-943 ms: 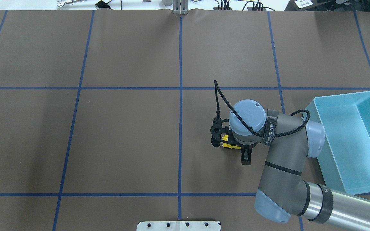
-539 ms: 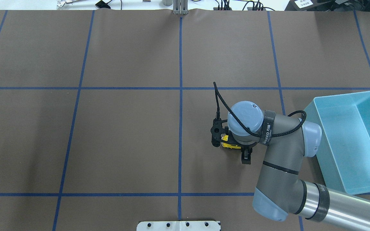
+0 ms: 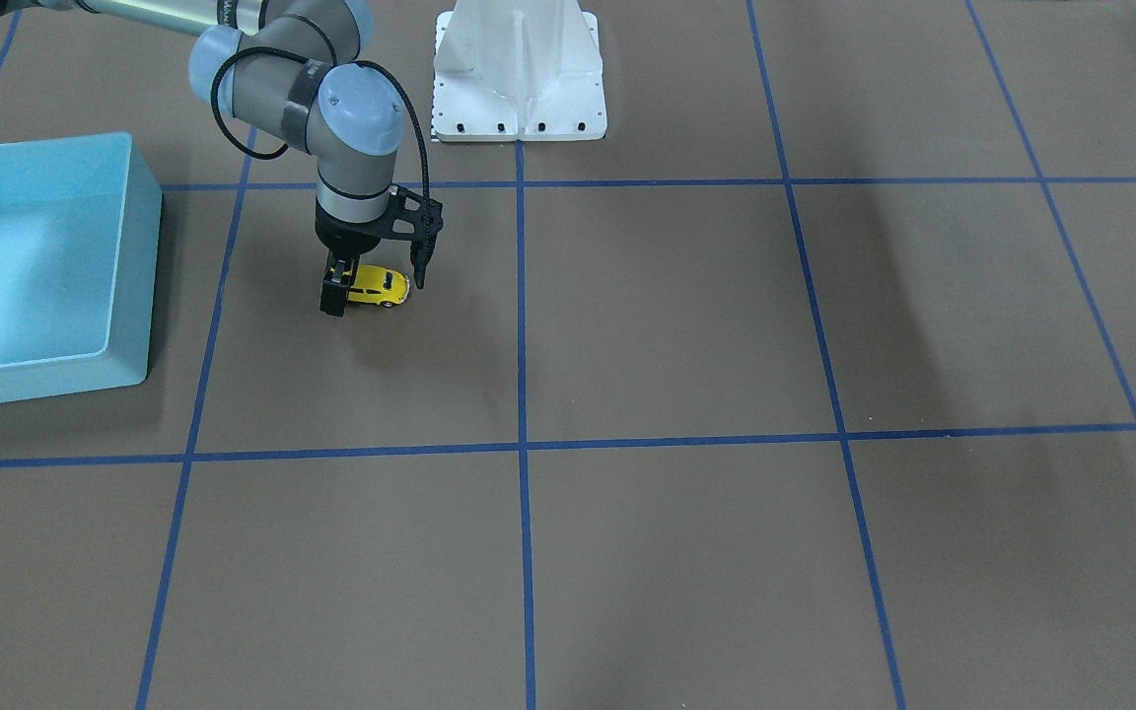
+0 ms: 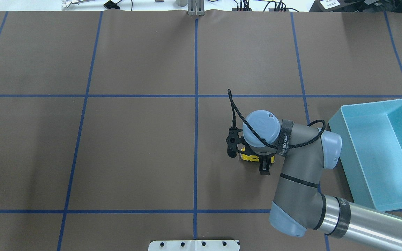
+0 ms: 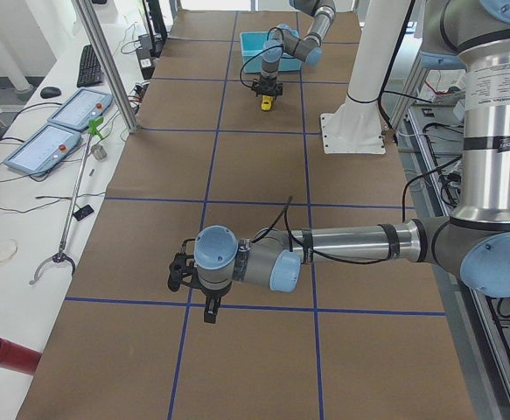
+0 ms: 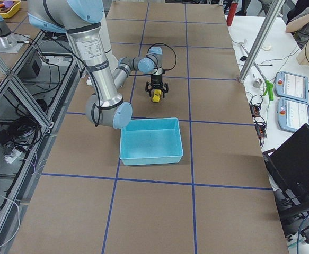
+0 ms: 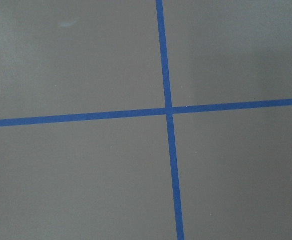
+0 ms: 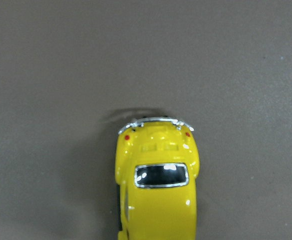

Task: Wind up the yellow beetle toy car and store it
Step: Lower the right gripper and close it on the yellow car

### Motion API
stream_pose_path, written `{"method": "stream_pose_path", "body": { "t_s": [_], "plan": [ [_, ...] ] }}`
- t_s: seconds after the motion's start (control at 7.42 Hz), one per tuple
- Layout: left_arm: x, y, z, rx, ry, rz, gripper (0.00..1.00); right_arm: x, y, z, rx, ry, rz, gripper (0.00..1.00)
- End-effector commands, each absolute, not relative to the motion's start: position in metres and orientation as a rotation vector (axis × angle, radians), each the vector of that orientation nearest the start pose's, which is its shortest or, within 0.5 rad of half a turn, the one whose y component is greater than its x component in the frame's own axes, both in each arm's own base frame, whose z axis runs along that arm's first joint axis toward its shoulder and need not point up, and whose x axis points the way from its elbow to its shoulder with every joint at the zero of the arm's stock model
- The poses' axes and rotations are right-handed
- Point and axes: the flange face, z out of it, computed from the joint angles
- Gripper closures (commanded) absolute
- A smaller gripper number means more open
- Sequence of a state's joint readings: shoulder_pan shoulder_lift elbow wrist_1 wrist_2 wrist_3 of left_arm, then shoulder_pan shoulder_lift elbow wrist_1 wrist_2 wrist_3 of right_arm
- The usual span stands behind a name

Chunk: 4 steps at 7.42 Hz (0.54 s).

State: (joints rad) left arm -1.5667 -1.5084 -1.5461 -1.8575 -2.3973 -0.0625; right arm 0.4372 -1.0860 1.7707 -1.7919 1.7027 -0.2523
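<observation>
The yellow beetle toy car (image 3: 381,287) (image 4: 253,158) stands on its wheels on the brown mat. My right gripper (image 3: 339,290) (image 4: 264,161) comes straight down over one end of it and is open around it. One black finger (image 4: 264,168) shows on the robot's side of the car. The right wrist view looks down on the car's roof and silver bumper (image 8: 158,190); no fingers show there. The light blue bin (image 4: 386,150) (image 3: 35,256) sits open a short way to the robot's right. My left gripper (image 5: 209,306) hangs over the mat far away, and it is open.
The white robot base plate (image 3: 519,69) (image 4: 194,245) sits at the table's near-robot edge. Blue tape lines grid the mat (image 7: 168,110). Beyond the far edge, a white bench (image 5: 27,201) holds tablets and a grabber tool.
The right wrist has sunk slightly and shifted left. The right gripper has stayed open. The bin has not moved.
</observation>
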Motion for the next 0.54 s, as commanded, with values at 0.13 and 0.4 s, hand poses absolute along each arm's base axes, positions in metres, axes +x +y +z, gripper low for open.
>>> {"method": "stream_pose_path", "body": {
  "t_s": [0.13, 0.4],
  "plan": [
    [-0.0582, -0.4765, 0.6654, 0.165, 0.824, 0.029, 0.00, -0.5280, -0.3796, 0.3354, 0.403, -0.345, -1.382, 0.50],
    [-0.0582, -0.4765, 0.6654, 0.165, 0.824, 0.029, 0.00, -0.5292, -0.3784, 0.3301, 0.408, -0.357, -1.380, 1.00]
  ]
}}
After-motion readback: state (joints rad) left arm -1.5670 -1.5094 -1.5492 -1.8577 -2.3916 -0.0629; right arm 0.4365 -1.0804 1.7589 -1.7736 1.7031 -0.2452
